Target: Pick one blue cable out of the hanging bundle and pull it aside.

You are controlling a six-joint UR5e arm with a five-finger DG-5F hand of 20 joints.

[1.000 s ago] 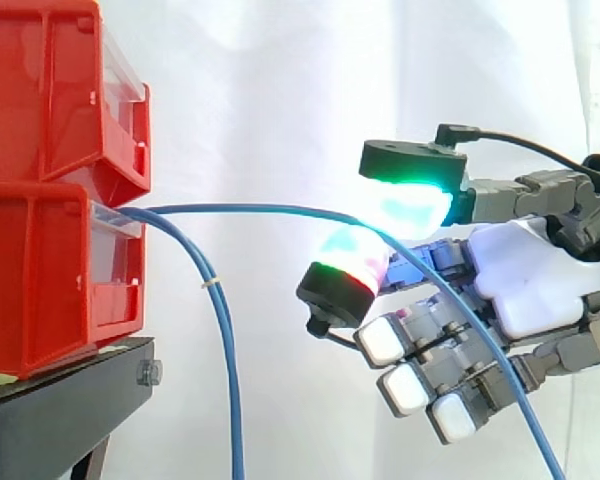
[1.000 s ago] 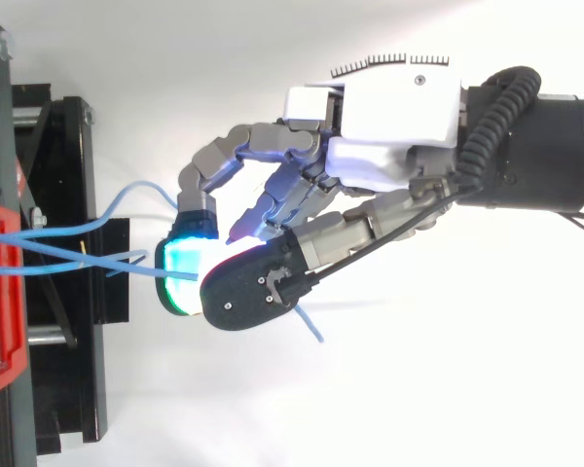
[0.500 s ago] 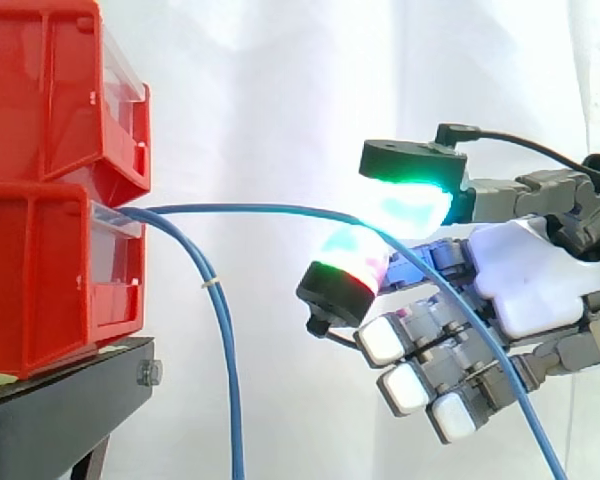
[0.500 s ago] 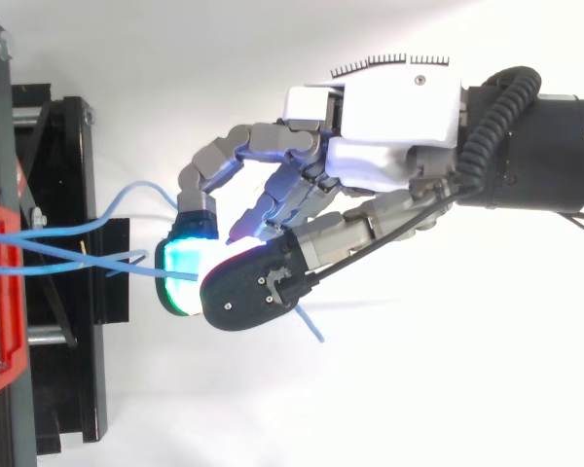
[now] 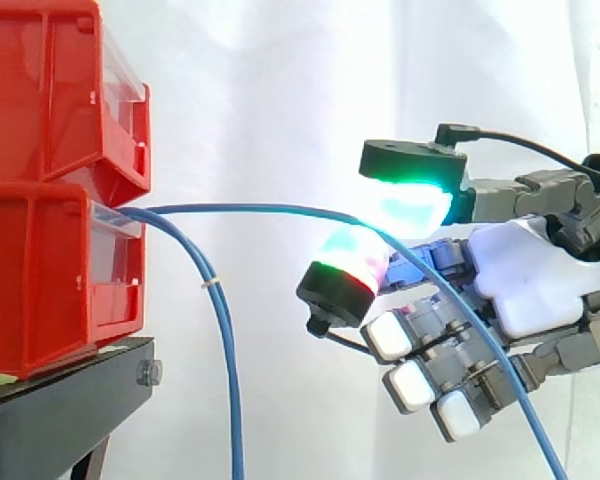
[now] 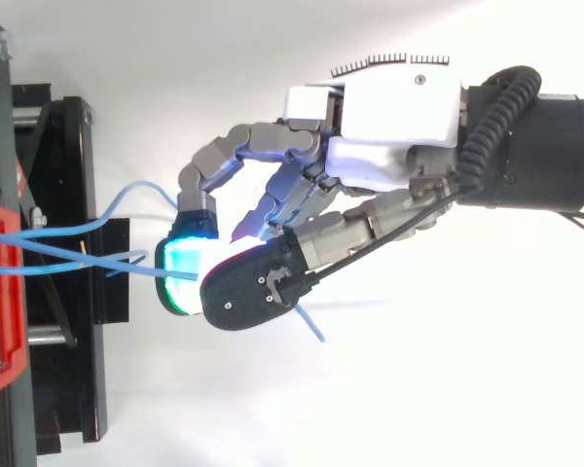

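Your hand (image 5: 540,285) is closed on the blue cable (image 5: 260,208). Two glowing fingertips (image 5: 410,205) pinch it from above and below, and the other fingers are curled under them. In the top view the exact place of contact is lost in the bright glow of the pads, so you cannot see there how the cable sits. After the pinch the cable goes down across the curled fingers and is cut off by the lower edge of the side view. The cable is thin and runs almost level from the pinch to the lower of the red bins (image 5: 40,280). A second blue cable (image 5: 226,360) leaves the same bin and hangs down, well apart from the hand. The bins rest on a black stand (image 5: 60,410), before a white curtain (image 5: 270,90).
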